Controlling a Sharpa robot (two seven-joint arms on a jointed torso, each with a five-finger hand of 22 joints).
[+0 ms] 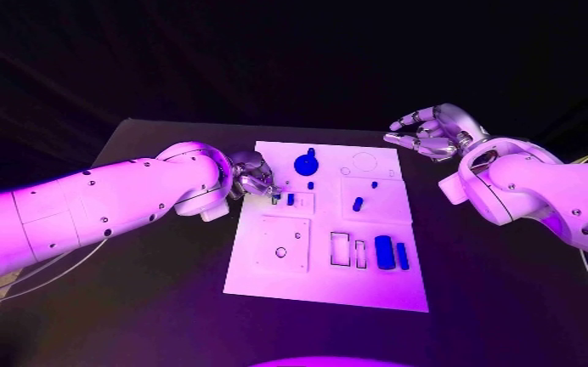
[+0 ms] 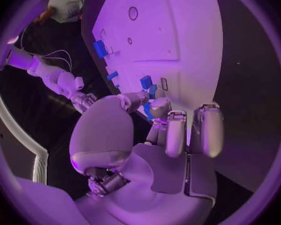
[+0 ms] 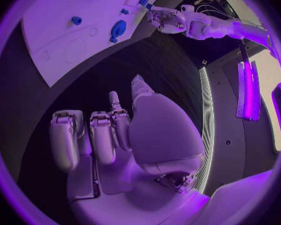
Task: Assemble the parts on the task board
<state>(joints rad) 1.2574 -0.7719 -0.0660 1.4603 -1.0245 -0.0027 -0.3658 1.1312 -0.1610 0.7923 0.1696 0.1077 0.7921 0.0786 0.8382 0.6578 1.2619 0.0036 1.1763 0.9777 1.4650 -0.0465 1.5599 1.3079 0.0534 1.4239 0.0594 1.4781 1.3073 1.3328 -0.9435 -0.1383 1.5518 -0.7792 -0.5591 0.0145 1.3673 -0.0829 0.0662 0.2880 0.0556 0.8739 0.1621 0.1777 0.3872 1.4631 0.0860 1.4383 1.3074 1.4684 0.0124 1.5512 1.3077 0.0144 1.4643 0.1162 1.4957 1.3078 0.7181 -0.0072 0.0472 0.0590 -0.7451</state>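
Observation:
The white task board (image 1: 276, 265) lies in the middle of the table. My left hand (image 1: 251, 176) is at the board's left edge, fingers curled down, and pinches a small blue part (image 2: 146, 82) over a recess (image 1: 294, 201). A round blue part (image 1: 305, 163) stands near the far edge, with two small blue parts (image 1: 310, 185) (image 1: 358, 204) close by. A long blue part (image 1: 385, 251) and a thin one (image 1: 402, 255) lie at the right. My right hand (image 1: 429, 133) hovers off the board's far right corner, fingers loosely bent and apart, holding nothing.
Black table (image 1: 147, 299) surrounds the board on every side. The board (image 2: 172, 30) has several empty outlined recesses (image 1: 285, 244) near its front middle. In the right wrist view the left hand (image 3: 165, 19) shows beyond the board (image 3: 59, 30).

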